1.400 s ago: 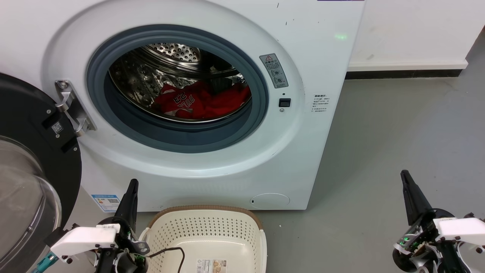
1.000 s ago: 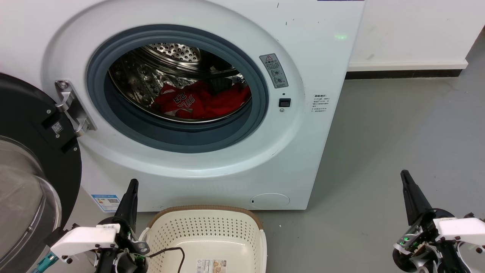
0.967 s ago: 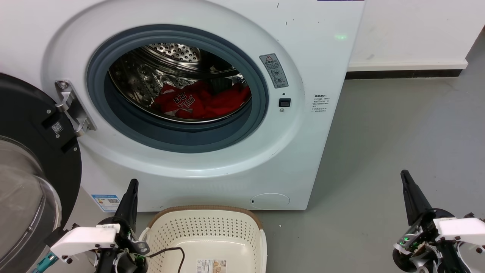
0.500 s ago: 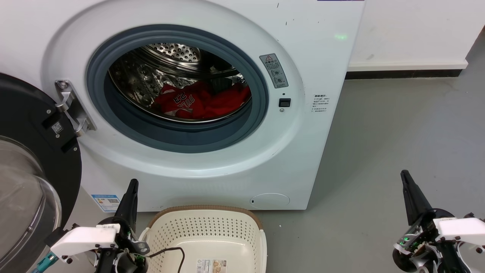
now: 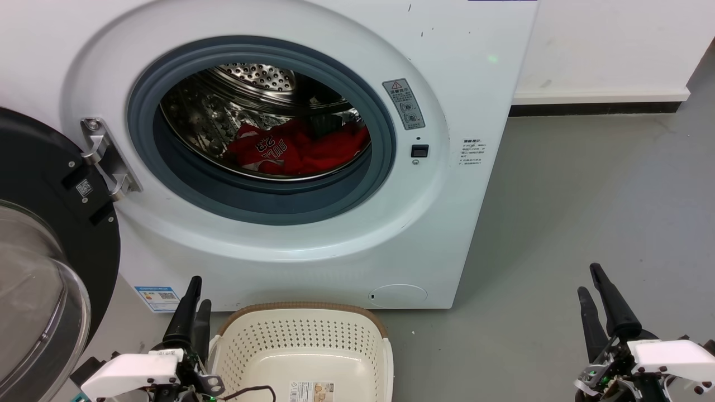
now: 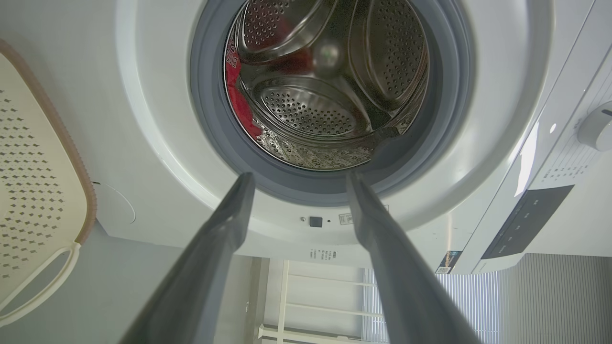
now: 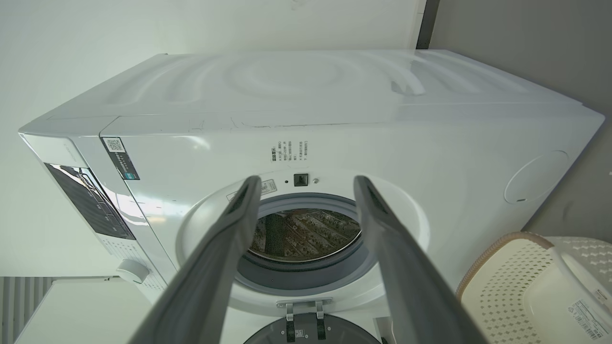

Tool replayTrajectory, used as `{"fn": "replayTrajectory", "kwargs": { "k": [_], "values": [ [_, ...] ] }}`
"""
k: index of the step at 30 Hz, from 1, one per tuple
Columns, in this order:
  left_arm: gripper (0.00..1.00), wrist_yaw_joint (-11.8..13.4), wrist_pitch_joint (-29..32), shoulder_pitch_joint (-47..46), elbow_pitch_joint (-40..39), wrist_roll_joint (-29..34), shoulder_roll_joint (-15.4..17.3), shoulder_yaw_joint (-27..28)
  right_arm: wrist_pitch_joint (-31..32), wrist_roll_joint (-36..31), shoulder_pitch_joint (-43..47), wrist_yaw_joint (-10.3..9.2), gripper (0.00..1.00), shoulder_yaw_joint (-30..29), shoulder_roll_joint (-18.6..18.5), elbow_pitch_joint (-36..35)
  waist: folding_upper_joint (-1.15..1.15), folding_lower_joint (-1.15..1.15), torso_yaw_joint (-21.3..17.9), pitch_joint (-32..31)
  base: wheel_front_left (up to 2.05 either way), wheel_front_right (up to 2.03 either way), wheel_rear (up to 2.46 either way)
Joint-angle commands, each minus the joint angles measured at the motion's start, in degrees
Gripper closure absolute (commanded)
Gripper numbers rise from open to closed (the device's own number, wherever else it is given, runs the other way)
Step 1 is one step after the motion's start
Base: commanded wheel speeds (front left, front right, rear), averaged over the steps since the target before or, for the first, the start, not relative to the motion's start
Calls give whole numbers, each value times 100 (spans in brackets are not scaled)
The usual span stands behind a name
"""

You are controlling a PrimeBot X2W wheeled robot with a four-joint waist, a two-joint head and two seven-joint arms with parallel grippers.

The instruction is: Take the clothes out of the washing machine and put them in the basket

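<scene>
Now | 1 washing machine (image 5: 458, 84) | clothes (image 5: 296, 151): 1 red heap in drum (image 5: 251, 75) | 1 basket (image 5: 301, 307) | left fingers (image 5: 187, 310) wide | right fingers (image 5: 611, 301) wide

The washing machine (image 5: 458, 100) has its door (image 5: 44, 184) hanging wide open at the left, so the round mouth is free from the front. A grey rubber ring (image 5: 268, 204) forms a lip ahead of the drum (image 5: 251, 75); above the clothes (image 5: 301, 151), which lie low at its right, the drum is open space. The basket (image 5: 301, 335) stands on the floor against the machine's foot, just beside the left gripper (image 5: 200, 290). The right gripper (image 5: 588, 277) has bare floor (image 5: 586, 195) all round
</scene>
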Motion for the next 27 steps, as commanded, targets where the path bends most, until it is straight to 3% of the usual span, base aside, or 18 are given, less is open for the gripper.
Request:
{"fn": "replayTrajectory", "kwargs": {
  "k": [1,9,16,27],
  "values": [
    [0,-4,-73,-48,-157,71,10,-19,-67,-66,-80,1,0,42,-5,-138,0,0,-2,1,0,0,0],
    [0,-6,-291,28,-227,418,13,94,-285,-314,-45,1,0,88,-4,-199,0,0,-9,2,0,0,0],
    [0,-8,-440,38,-275,920,14,273,-434,-907,-34,1,0,83,-3,-182,0,0,-18,2,0,0,0],
    [0,-10,-692,37,-609,2011,17,584,-687,-2846,-116,1,0,-57,-2,-402,0,0,-42,34,0,0,0]
  ]
}}
